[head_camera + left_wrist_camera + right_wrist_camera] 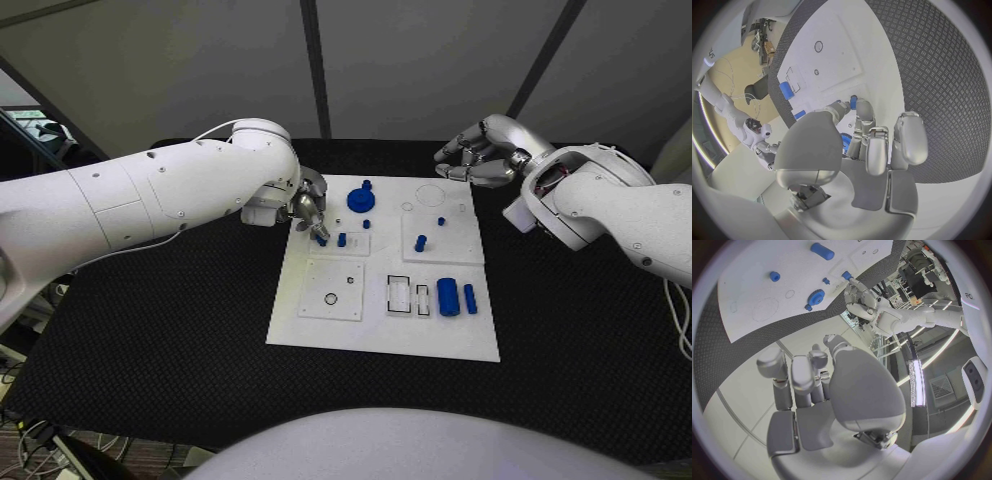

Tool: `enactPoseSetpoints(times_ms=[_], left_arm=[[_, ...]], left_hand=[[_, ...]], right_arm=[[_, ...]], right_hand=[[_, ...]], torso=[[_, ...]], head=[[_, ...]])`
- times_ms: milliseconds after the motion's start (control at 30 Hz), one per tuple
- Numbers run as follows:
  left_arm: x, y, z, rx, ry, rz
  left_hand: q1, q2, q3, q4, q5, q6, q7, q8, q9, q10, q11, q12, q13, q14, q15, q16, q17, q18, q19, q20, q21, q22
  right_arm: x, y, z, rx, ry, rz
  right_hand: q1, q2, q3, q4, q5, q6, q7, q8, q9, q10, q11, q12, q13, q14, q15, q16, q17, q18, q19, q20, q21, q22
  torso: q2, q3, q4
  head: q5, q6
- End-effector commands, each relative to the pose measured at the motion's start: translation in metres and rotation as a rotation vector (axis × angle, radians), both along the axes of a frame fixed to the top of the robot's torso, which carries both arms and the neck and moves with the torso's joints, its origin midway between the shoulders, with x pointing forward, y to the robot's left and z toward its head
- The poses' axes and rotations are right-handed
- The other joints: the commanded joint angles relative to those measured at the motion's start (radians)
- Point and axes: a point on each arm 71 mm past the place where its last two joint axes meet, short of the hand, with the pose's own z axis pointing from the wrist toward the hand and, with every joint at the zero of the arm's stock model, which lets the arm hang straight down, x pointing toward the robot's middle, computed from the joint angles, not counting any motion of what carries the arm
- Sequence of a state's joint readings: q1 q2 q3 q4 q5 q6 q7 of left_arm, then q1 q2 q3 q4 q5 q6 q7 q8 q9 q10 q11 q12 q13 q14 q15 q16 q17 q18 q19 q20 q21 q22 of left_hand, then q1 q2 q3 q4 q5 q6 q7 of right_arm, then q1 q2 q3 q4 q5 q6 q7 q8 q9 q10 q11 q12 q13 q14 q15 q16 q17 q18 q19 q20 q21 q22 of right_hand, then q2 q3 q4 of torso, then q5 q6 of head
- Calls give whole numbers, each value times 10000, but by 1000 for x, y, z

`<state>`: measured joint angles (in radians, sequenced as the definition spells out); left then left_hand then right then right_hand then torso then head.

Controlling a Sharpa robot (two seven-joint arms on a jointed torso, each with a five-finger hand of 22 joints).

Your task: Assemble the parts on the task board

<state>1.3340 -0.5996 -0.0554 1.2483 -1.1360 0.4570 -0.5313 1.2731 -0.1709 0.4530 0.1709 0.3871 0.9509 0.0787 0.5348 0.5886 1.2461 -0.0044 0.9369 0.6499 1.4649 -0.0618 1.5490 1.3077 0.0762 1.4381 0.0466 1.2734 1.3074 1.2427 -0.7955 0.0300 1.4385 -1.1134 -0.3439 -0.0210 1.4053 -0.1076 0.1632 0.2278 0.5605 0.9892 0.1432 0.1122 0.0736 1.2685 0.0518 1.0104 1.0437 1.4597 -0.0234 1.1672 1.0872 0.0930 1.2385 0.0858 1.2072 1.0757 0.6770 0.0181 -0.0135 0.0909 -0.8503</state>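
Task board (387, 325); left robot hand (306, 208) half-hidden.

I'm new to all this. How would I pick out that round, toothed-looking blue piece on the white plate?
Start at the white task board in the middle of the black table. Look to its far edge, a little right of the left hand. The gear-like blue part sits there; it is broad and round, while the other blue parts near it are small slim pegs.
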Motion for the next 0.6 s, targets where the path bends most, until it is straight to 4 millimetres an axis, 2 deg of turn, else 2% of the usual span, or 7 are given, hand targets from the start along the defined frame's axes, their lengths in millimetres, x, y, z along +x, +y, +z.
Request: enactPoseSetpoints(times_ms=[33, 600], left_arm=[[-1, 0, -1, 107, 168, -19], [-2, 1, -7, 98, 510, 68]], left_hand=[[-52, -41, 2040, -2056, 62, 34, -37, 36, 15, 58, -31, 60, 23, 982, -44, 57, 2382, -71, 78, -28, 60, 749], [-353, -26, 2041, -1969, 96, 17, -104, 56, 165, 128, -71, 11, -3, 978, -71, 46, 2367, -71, 84, -48, 48, 756]], right_arm=[[0, 1, 2, 45, -94, 22], [0, 1, 2, 44, -89, 28]], right_hand=[[-89, -14, 48, -4, 36, 50, -2, -50, -8, -6, -14, 21, -8, 194, -8, -21, 13, 184, 50, 12, -29, 8], [-89, -14, 48, -4, 36, 50, -2, -50, -8, -6, -14, 21, -8, 194, -8, -21, 13, 184, 50, 12, -29, 8]], torso=[[5, -2, -1], [11, -4, 1]], head=[[6, -2], [-21, -34]])
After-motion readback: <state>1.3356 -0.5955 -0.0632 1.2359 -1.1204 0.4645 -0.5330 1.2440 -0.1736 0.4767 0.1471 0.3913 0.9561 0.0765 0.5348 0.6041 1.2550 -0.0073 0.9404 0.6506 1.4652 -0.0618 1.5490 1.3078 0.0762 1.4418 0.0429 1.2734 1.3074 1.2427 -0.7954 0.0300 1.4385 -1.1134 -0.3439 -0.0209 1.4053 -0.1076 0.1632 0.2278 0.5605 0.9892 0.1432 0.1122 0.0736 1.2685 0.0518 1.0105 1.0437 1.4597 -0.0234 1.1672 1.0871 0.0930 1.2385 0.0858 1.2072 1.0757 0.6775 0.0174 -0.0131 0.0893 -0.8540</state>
